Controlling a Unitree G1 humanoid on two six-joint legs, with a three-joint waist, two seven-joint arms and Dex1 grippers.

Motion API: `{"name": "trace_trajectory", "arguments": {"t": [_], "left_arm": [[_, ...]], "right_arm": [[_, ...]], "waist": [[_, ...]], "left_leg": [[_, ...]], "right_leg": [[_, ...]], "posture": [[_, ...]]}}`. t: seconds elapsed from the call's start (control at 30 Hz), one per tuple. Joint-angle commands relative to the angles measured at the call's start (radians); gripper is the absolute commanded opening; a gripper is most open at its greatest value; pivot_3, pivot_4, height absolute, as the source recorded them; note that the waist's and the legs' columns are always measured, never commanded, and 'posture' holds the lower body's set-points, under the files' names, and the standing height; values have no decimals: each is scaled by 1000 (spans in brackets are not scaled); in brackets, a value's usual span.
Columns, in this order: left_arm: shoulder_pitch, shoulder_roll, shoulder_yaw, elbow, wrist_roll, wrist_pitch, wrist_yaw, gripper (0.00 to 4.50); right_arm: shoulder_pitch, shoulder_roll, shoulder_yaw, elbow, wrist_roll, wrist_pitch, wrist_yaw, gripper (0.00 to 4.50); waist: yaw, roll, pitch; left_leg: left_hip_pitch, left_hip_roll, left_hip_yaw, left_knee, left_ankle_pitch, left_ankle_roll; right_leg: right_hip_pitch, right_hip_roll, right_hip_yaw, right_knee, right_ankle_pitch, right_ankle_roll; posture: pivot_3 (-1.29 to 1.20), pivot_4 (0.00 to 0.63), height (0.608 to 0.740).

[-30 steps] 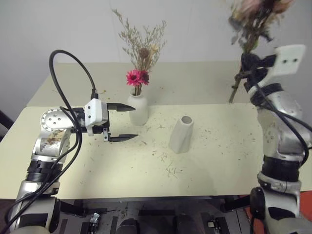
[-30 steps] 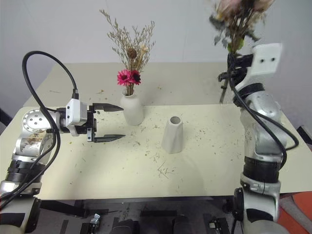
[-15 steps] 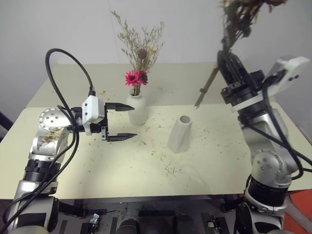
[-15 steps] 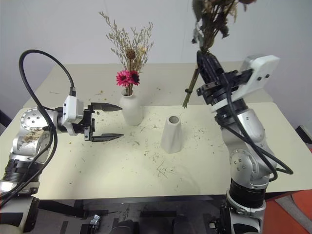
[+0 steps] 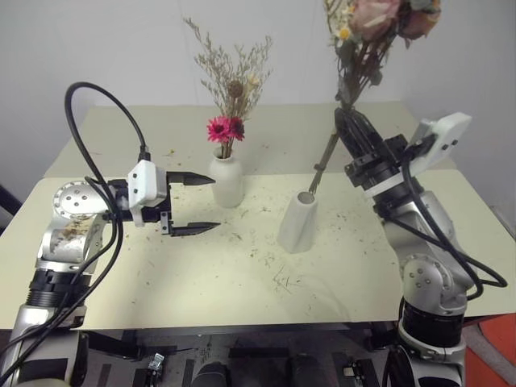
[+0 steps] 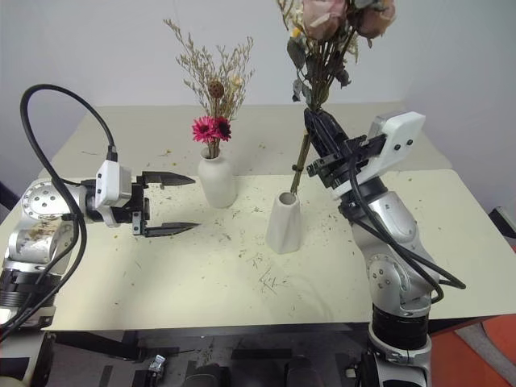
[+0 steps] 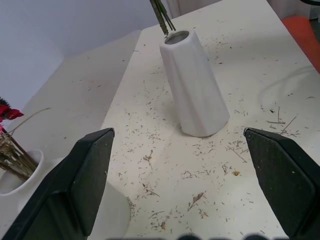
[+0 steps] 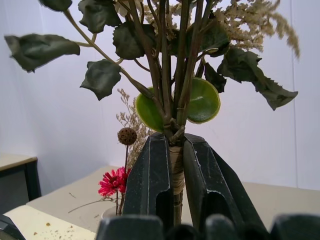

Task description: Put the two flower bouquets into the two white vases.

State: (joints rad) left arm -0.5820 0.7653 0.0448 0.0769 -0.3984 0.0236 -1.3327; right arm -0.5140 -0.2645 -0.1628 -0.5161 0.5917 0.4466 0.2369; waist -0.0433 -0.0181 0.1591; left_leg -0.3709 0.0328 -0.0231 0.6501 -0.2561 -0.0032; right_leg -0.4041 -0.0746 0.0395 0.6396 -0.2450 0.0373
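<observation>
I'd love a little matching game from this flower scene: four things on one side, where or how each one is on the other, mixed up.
Things:
1. rose bouquet
2. pink-flower bouquet
3. tapered vase
4. left gripper

States:
a. open, holding nothing
b. standing in the bottle-shaped vase
c. clamped in the right gripper
d. stem tips just at its mouth

Pairs: 1-c, 2-b, 3-d, 4-a
</observation>
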Motion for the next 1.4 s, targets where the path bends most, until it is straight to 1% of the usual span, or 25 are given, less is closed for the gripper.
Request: {"name": "trace_trajectory", "arguments": {"t": [0.03, 0.27, 0.57, 0.67, 0.9, 1.4], "left_arm": [[-10, 13, 32, -34, -20, 1, 11, 4500], [-6, 13, 30, -33, -17, -1, 16, 4500], [-14, 0, 19, -26, -12, -6, 22, 4500], [-15, 1, 19, -23, -13, -4, 20, 4500], [-11, 2, 23, -23, -10, -8, 25, 4500], [-9, 2, 20, -20, -7, -11, 32, 4500]], "right_arm": [[-8, 8, 6, -39, 1, -26, -4, 166], [1, 17, 19, -56, -1, -26, -12, 166], [-33, 3, 13, -60, -34, -40, -32, 166], [-37, -1, 6, -65, -23, -33, -34, 166], [-20, 12, 14, -81, -4, -21, -45, 166], [41, 11, 36, -86, -25, -29, -37, 166]], "waist": [[0, 0, 0], [-1, 0, 0], [1, 0, 0], [1, 0, 0], [0, 0, 0], [1, 0, 0]], "left_leg": [[0, 0, 0, 0, 0, 0], [0, 0, 0, 0, 0, 0], [0, 0, 0, 0, 0, 0], [0, 0, 0, 0, 0, 0], [0, 0, 0, 0, 0, 0], [0, 0, 0, -1, 0, 0]], "right_leg": [[0, 0, 0, 0, 0, 0], [0, 0, 0, 0, 0, 0], [0, 0, 0, 0, 0, 0], [0, 0, 0, 0, 0, 0], [0, 0, 0, 0, 0, 0], [0, 0, 0, 0, 0, 0]], "posture": [[0, 150, 740], [0, 150, 740], [0, 150, 740], [0, 150, 740], [0, 150, 740], [0, 150, 740]]}}
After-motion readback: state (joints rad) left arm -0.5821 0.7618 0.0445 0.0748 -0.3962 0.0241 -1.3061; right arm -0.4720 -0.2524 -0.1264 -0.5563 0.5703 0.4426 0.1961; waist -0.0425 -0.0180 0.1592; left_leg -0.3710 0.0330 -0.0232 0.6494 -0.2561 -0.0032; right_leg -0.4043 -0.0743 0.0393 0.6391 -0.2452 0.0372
